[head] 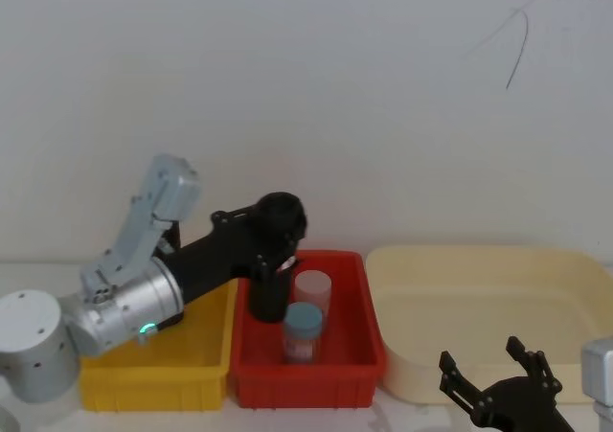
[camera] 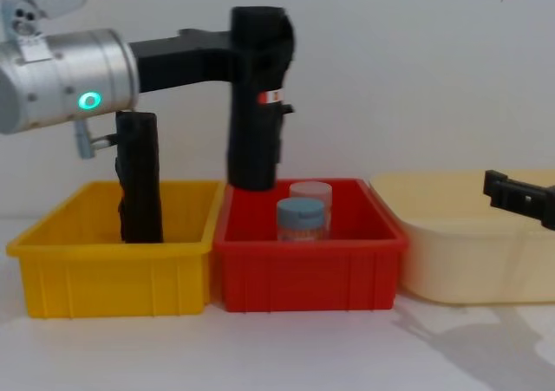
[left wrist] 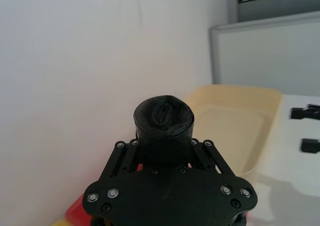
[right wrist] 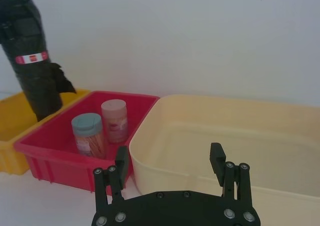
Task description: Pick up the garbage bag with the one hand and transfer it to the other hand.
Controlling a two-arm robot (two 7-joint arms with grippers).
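left gripper (camera: 258,51): closed around the garbage bag (camera: 253,140) high on its upper part, fingers pressed on both sides of the roll; reaching in from the left on a silver-grey arm with a green light (camera: 88,101)
garbage bag: held upright, top end poking above the fingers, red-orange label (right wrist: 31,58) just below the grip; lower end at about rim level over the left rear corner of the red bin (camera: 303,270)
right gripper (right wrist: 168,153): spread wide, holding nothing; low at the right, just in front of the cream tub (right wrist: 210,136), well apart from the bag
in the red bin: teal-lidded jar (right wrist: 87,135) and pale-lidded jar (right wrist: 114,120), both upright, the pale one behind the teal one; both just beside the bag's lower end, on its right
yellow bin (camera: 113,278): left of the red bin, walls touching; slim black roll (camera: 139,179) standing upright in it, below the left arm
between the grippers: the two jars and the cream tub's near rim
hidden: gripped stretch of the bag covered by the fingers in the left wrist view, only its rolled top end showing there
clear to see: the bag's lower end hangs clear of the red bin's floor
cut off: right gripper at the right edge of the chest view
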